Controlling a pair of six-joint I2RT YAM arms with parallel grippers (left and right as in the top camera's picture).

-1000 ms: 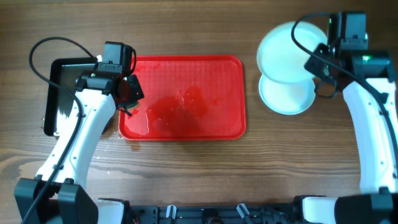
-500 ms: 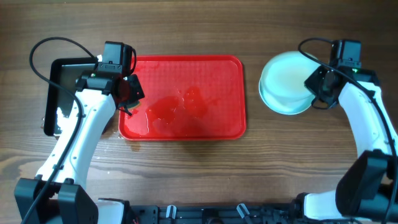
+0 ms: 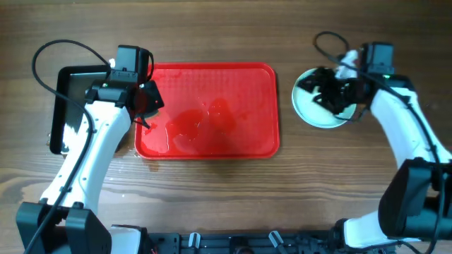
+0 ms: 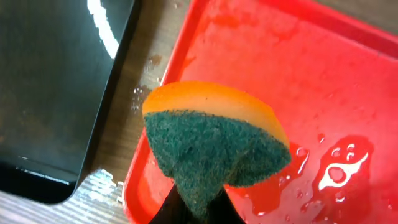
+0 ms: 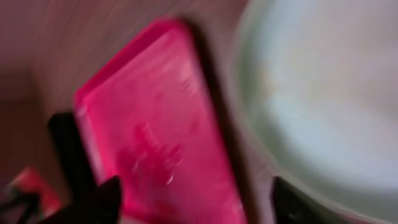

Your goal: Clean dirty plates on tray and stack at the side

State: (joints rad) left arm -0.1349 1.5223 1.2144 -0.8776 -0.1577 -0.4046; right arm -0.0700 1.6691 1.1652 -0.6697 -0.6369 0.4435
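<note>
The red tray [image 3: 212, 81] lies mid-table, wet, with no plate on it. The pale plates [image 3: 309, 113] sit stacked on the table to its right. My right gripper [image 3: 319, 90] hovers over the stack, open and holding nothing. The blurred right wrist view shows the plates [image 5: 317, 93] on the right, the tray [image 5: 155, 124] on the left, and my right gripper [image 5: 196, 202] with its jaws wide apart. At the tray's left rim my left gripper [image 3: 145, 106] is shut on a green-and-orange sponge [image 4: 214, 143], its jaws [image 4: 198, 208] pinching the sponge's lower tip above the tray [image 4: 280, 62].
A glossy black tray [image 3: 70, 92] lies left of the red one, also seen as the black tray [image 4: 50, 81] in the left wrist view. A water puddle [image 3: 201, 123] covers the red tray's middle. Drops wet the wood between both trays.
The right gripper lowered the plate it held onto the other plate, opened, and swung left over the stack. The left arm and sponge have not moved.
</note>
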